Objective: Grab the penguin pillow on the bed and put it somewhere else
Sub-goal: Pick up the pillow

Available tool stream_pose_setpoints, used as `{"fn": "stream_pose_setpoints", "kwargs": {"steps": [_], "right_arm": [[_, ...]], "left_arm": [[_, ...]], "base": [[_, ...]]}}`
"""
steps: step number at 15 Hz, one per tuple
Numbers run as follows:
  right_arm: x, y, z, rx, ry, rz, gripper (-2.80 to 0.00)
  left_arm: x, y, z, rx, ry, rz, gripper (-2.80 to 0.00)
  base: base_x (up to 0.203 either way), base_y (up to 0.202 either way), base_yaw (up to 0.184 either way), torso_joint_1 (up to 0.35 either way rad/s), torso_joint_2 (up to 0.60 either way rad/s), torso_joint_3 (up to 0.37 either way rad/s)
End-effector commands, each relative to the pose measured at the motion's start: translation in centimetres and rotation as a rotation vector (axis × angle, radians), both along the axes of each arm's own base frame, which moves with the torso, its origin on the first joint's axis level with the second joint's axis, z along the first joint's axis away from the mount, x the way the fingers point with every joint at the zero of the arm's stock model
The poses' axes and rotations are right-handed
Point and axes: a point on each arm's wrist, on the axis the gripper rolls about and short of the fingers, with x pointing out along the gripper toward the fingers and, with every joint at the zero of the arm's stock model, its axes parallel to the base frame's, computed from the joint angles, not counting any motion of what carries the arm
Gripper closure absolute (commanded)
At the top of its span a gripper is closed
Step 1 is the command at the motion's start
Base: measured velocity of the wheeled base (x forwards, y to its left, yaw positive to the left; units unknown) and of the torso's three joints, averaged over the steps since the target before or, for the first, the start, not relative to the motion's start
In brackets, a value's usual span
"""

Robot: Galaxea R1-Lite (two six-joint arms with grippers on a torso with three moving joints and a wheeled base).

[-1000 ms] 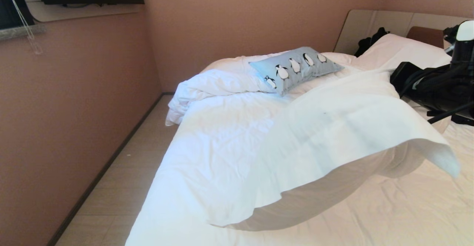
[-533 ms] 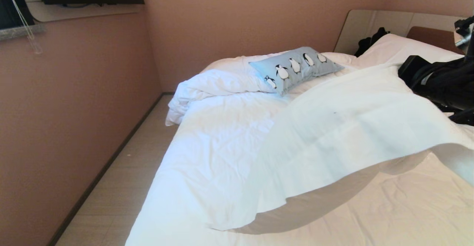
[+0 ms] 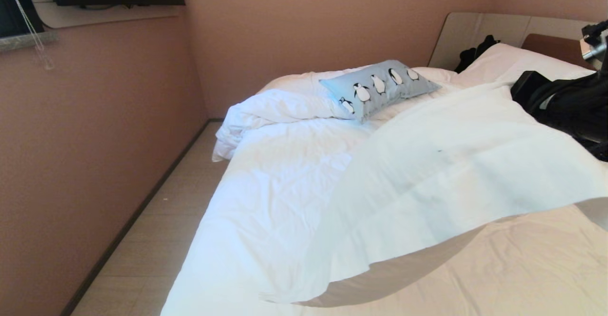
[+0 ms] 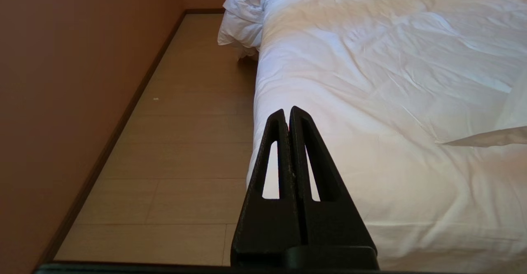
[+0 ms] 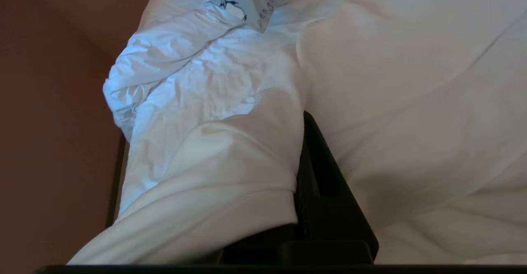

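penguin pillow [image 3: 380, 87] on bed [image 3: 285, 173], right gripper [image 5: 302, 142] clamping duvet [image 3: 451, 164]

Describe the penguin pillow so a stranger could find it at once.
Look to the bed, up toward its far end near the headboard. The penguin pillow lies on the bunched duvet: small, light blue, printed with black-and-white penguins, unlike the plain white bedding around it.

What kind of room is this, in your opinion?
Most likely a bedroom, maybe a hotel room: a large bed with a headboard, a rumpled white duvet, and a penguin pillow lying on it.
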Motion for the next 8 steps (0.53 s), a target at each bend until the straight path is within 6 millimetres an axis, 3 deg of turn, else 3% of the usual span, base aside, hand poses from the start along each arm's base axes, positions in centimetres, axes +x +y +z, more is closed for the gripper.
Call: {"fn": "stream_pose_setpoints", "kwargs": {"steps": [1,8], "right_arm": [[-0.40,0.12,0.06,0.034,-0.003,0.078,0.00],[-0.82,0.20,-0.26,0.050,0.009,0.150,0.00]], "left_arm": [[0.00,0.00,-0.01,0.001,0.001,0.001,0.00],[0.00,0.00,0.00,0.003,0.000,0.001,0.00]], "base": [[0.000,0.000,0.000,0.000,0.00,0.000],[0.000,0.000,0.000,0.000,0.00,0.000]]}}
